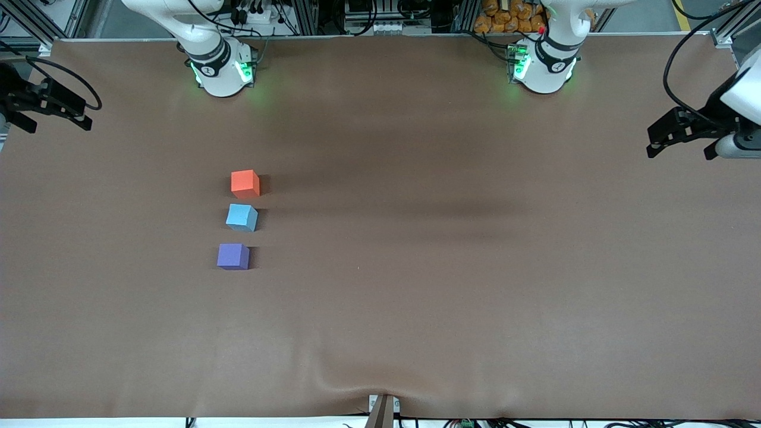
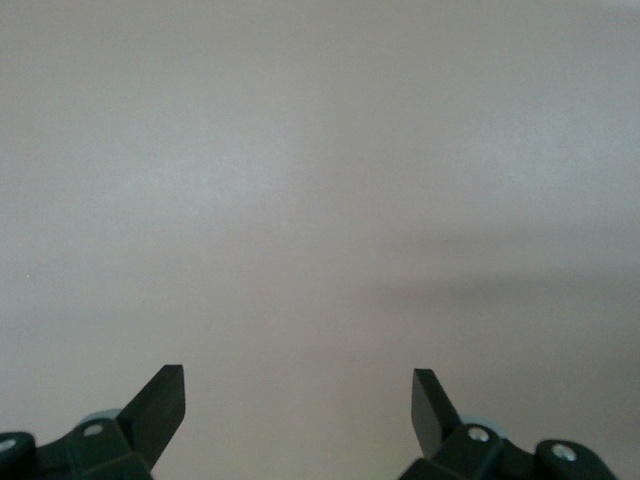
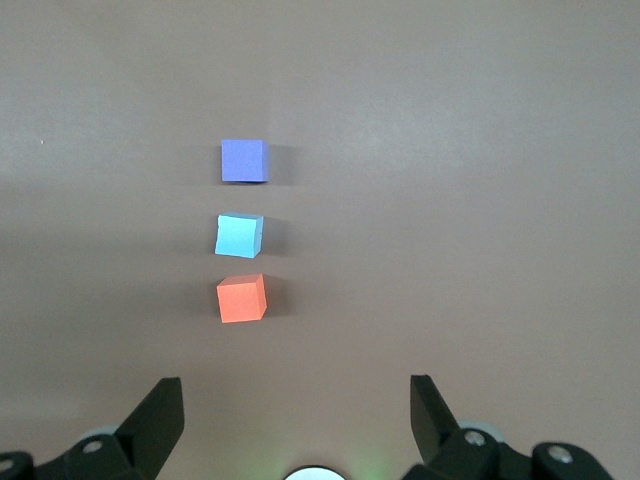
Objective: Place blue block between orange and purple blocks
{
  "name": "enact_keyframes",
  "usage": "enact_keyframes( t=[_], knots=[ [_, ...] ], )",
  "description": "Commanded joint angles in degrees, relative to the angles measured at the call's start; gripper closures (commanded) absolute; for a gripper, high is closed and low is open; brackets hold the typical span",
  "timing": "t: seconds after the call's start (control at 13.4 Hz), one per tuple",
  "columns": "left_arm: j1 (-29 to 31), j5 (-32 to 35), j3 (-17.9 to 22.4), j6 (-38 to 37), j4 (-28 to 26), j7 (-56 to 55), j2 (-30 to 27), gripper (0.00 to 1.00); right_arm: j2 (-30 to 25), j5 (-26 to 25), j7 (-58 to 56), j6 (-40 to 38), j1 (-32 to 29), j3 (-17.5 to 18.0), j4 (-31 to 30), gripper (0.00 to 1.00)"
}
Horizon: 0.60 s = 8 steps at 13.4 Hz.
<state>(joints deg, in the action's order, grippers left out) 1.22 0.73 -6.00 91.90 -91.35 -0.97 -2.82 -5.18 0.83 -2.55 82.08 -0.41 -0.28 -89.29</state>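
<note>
Both arms are drawn back to the ends of the desk [image 1: 452,285] and wait. The left gripper [image 1: 678,138] hangs at the left arm's end, over the desk edge; its jaws are spread wide and hold nothing, and its wrist view shows only bare greyish surface between the fingertips [image 2: 165,395]. The right gripper [image 1: 56,110] hangs at the right arm's end, high above the desk, jaws likewise spread wide and empty. The three cubes lie in a short row toward the right arm's end of the desk, well apart from both grippers. The orange block [image 1: 245,183] lies farthest from the front camera, the purple block [image 1: 233,256] nearest to it, and the blue block [image 1: 241,217] sits between them, turned slightly out of square with its neighbours. Small gaps separate the blue block from each; none touch. The cloth cover wrinkles near the front edge.
</note>
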Motion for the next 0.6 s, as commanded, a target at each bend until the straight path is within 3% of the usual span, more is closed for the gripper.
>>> enact_keyframes(
  t=[0.0,0.52],
  knots=[
    [0.3,-0.9,-0.2,-1.5,0.7,0.4,-0.5,0.00,1.1,-1.3,0.0,-1.0,-0.2,0.1,1.9,0.00],
    [0.1,-2.5,-0.1,-4.6,3.6,-3.2,0.3,0.00,1.1,-0.9,0.6,-3.2,-0.6,0.0,3.1,0.00]
  ],
)
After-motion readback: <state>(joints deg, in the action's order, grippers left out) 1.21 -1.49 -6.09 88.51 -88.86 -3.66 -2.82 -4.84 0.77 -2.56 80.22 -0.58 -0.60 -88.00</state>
